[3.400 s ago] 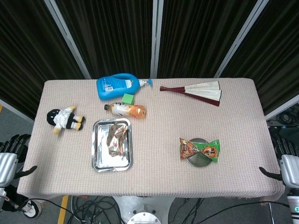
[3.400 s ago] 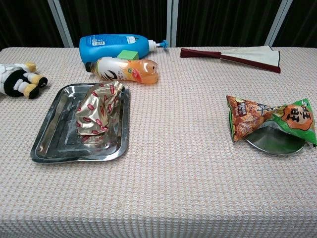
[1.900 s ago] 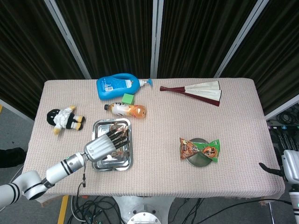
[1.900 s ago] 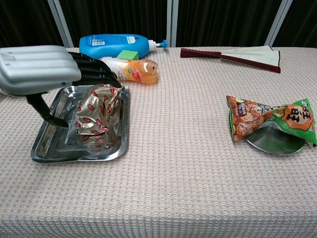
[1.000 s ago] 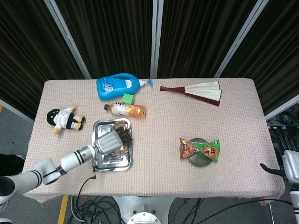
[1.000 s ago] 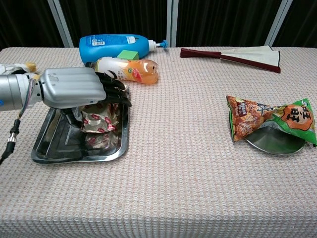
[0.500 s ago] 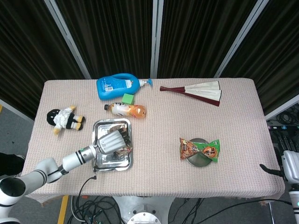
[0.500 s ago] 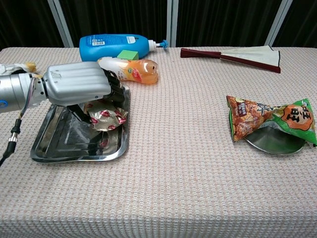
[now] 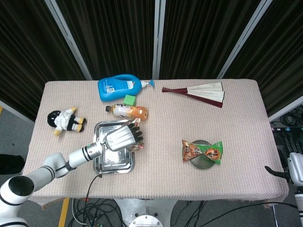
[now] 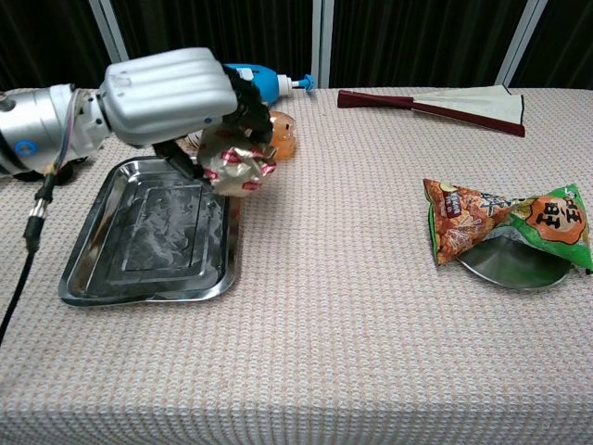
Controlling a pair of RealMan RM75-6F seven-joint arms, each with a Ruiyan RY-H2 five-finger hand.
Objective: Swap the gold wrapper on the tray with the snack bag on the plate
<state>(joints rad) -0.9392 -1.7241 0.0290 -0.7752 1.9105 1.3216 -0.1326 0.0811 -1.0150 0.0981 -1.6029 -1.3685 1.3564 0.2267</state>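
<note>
- A juice bottle (image 9: 128, 111) and a detergent bottle (image 9: 120, 87) lie behind the tray (image 10: 102, 269); a fan (image 10: 454, 100) lies well apart.
- The left hand (image 10: 171, 93) hides most of the juice bottle in the chest view.
- Its fingers are curled around the gold wrapper (image 10: 236, 165), held above the tray's right edge.
- The snack bag (image 10: 505, 221) lies on the plate (image 10: 519, 269).
- The right hand (image 9: 293, 172) is cut off at the frame edge; its fingers cannot be made out.

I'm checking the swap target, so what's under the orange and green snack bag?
A round metal plate lies under the orange and green snack bag; its near and far rims show. Whatever else lies on the plate beneath the bag is covered.
</note>
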